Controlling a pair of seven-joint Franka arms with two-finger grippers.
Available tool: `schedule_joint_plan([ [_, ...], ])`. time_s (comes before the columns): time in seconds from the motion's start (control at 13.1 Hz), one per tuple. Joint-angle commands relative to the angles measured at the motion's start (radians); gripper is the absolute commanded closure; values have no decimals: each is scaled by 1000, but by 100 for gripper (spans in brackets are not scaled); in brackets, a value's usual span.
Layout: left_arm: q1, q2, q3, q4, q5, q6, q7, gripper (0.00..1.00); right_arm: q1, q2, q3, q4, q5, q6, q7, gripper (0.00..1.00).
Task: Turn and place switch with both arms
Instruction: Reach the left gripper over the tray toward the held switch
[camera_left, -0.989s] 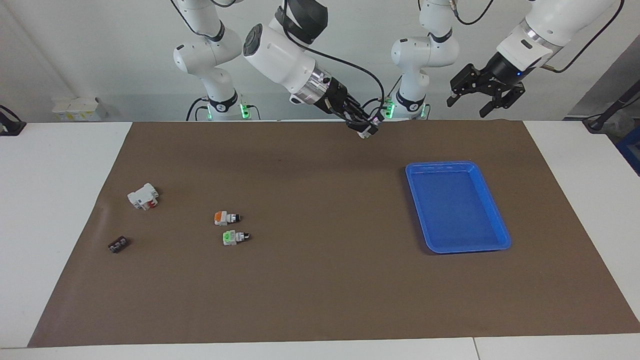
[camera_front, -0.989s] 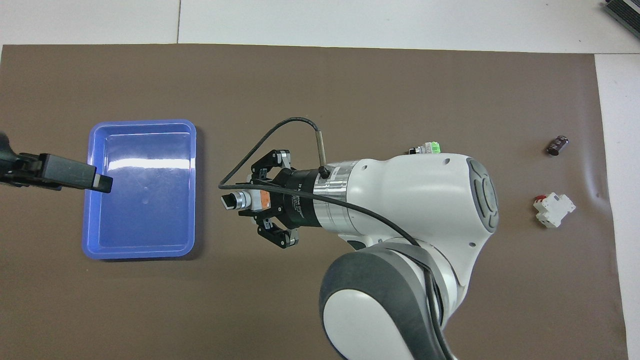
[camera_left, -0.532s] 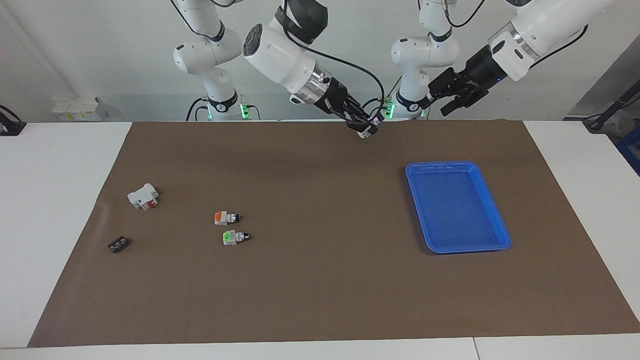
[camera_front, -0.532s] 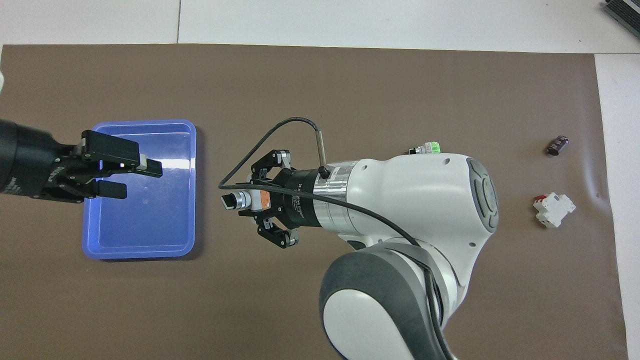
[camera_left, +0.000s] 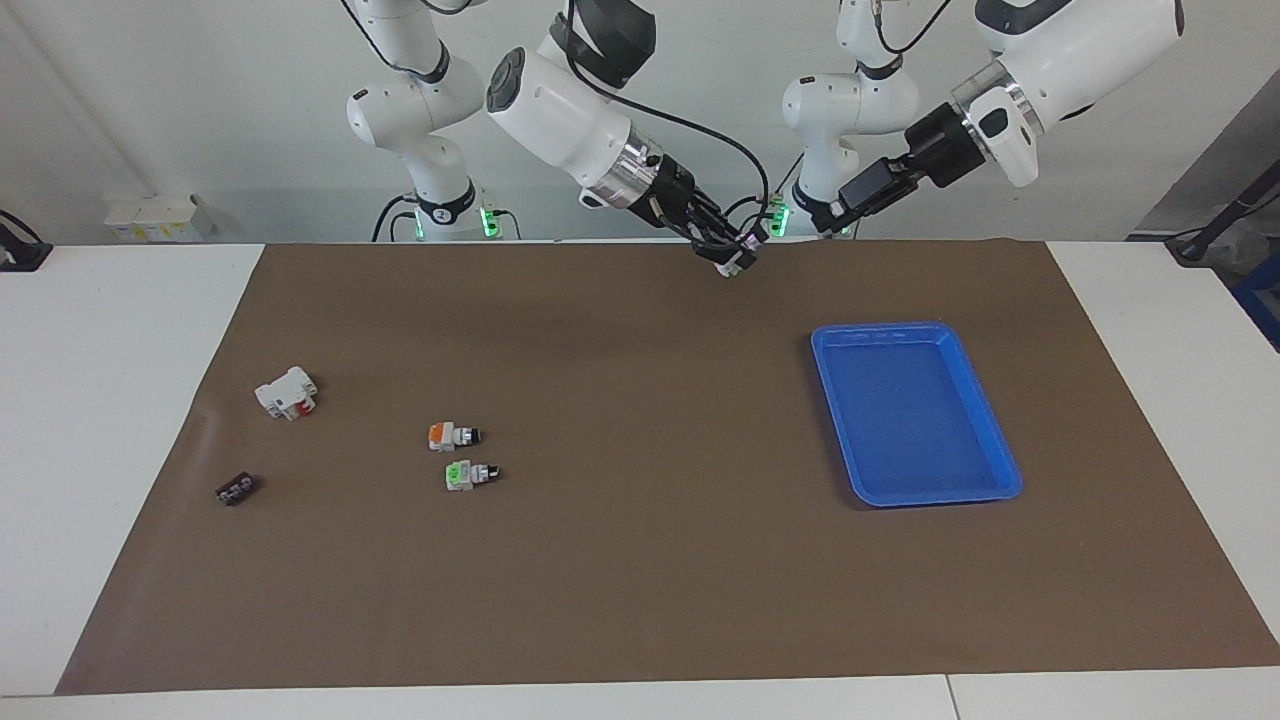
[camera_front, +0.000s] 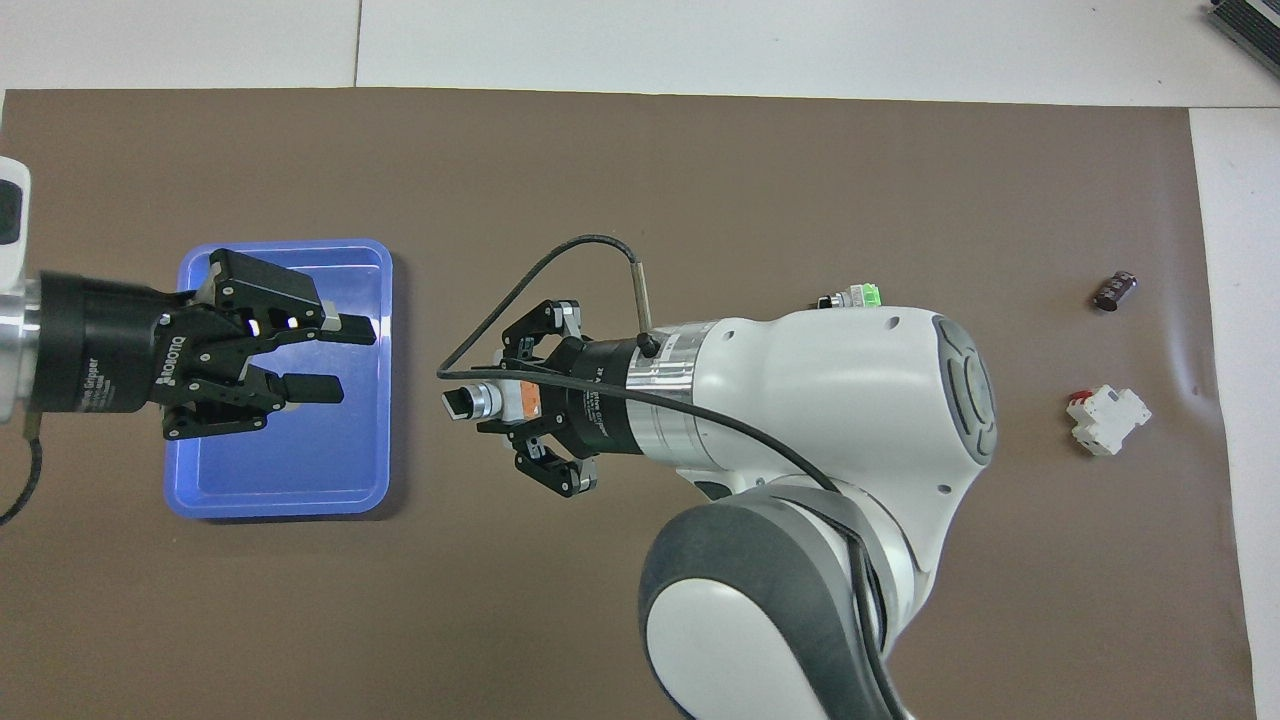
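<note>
I'm looking at a white table covered by a wide brown mat, with a plain pale wall above it. The green-lit bases of the two white gripper arms stand along the robots' edge of the table.

A blue tray lies on the mat toward the left arm's end. Toward the right arm's end lie a white and red block and, farther from the robots, a small black part. Between those and the tray, a second orange switch lies with a green-ended switch just beside it, farther from the robots.

The switch is off the table, pinched in the right gripper. It hangs over bare mat between the tray and the two loose switches. From overhead it lies level and points at the tray: black knob tip outermost, then a silvery grey collar, then the orange block end clamped between the black fingers. In the facing view it shows only as a small pale tip at the end of the claw.

The left gripper is up in the air over the tray. Its two fingers are spread apart, nothing is between them, and they point toward the switch.
</note>
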Motion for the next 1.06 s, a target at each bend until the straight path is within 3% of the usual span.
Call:
schedule_joint_plan([
  [0.0, -22, -64, -17, -103, -45, 113, -32, 39, -10, -2, 4, 6, 8, -19, 11, 100],
  [0.3, -50, -93, -58, -169, -63, 225, -61, 48, -12, -2, 4, 6, 8, -19, 11, 100],
  [0.61, -56, -123, -62, -220, -79, 234, -64, 62, -12, -2, 4, 6, 8, -19, 11, 100],
  [0.99, -57, -133, -66, -234, -79, 230, -70, 62, -12, -2, 4, 6, 8, -19, 11, 100],
])
